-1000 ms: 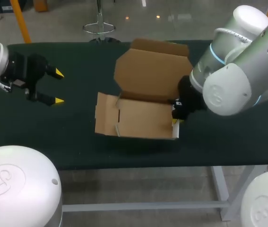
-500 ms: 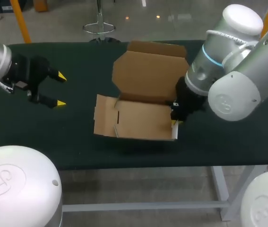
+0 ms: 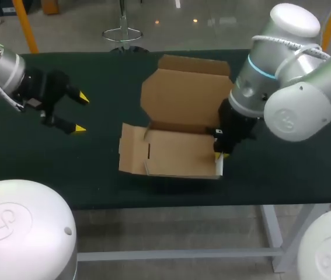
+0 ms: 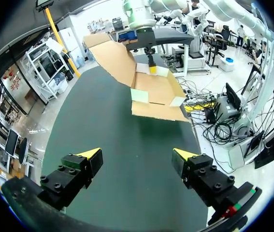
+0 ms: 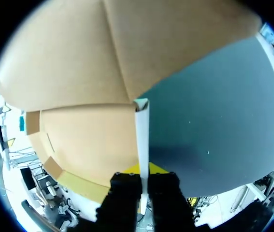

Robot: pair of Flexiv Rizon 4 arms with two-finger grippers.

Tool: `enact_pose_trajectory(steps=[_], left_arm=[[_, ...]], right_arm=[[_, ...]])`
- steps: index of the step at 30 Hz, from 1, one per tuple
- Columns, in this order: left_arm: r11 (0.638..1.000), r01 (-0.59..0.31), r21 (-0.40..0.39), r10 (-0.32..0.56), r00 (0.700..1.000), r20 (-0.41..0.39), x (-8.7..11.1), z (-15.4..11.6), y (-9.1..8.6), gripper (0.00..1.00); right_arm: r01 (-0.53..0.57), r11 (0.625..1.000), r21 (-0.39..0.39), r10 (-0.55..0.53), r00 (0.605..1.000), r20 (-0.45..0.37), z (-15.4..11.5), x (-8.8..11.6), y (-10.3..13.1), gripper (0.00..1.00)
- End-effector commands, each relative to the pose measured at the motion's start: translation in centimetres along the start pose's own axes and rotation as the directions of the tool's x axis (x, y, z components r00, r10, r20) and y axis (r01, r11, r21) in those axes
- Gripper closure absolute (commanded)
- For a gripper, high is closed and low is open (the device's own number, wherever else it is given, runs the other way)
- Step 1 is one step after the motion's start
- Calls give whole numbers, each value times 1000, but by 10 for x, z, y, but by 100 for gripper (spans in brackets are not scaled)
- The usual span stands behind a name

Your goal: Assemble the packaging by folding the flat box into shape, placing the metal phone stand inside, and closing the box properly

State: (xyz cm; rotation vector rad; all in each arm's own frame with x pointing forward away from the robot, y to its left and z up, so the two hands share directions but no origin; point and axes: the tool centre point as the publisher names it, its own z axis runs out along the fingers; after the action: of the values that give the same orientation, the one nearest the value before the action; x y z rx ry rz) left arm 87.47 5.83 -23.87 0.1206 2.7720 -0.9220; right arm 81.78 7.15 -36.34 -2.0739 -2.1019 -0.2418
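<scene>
Box: half-folded brown cardboard box (image 3: 180, 153), lid raised, held a little above the dark green table (image 3: 95, 175).
Right gripper (image 5: 143, 171): pinching the box's upright side wall between its fingers.
Left gripper (image 4: 137, 154): fingers spread wide, box well ahead of it.

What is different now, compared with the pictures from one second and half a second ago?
The left hand, open, moved a little toward the box. The right hand drew the box slightly toward the robot's side. The right hand stayed shut on the box's right wall, and the lid stayed raised.
</scene>
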Motion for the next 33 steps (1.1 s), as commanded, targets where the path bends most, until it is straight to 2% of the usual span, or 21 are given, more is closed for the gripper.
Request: enact_pose_trajectory(steps=[1, 8, 16, 22, 27, 33], left_arm=[[1000, 1, -15, -1, 999, -37, -6, 6, 2, 0], [1000, -2, -32, 0, 999, -44, -3, 9, 9, 0], [999, -5, -33, 4, 999, -48, -1, 10, 15, 0], [999, -5, -42, 3, 999, -38, -1, 10, 21, 0], [997, -5, -78, 3, 1000, -27, -3, 12, 26, 0], [997, -10, -77, 8, 1000, -26, -6, 15, 29, 0]], right_arm=[[-8, 994, 106, 5, 1000, 26, -1, 5, 5, 100], [25, 987, 156, -32, 999, 44, 13, 11, 11, 100], [21, 977, 214, -37, 997, 68, 23, 14, 41, 100], [6, 969, 247, -20, 998, 56, 27, 15, 58, 100], [13, 957, 289, -31, 998, 58, 30, 20, 62, 100], [3, 946, 324, -33, 996, 85, 30, 21, 62, 100]])
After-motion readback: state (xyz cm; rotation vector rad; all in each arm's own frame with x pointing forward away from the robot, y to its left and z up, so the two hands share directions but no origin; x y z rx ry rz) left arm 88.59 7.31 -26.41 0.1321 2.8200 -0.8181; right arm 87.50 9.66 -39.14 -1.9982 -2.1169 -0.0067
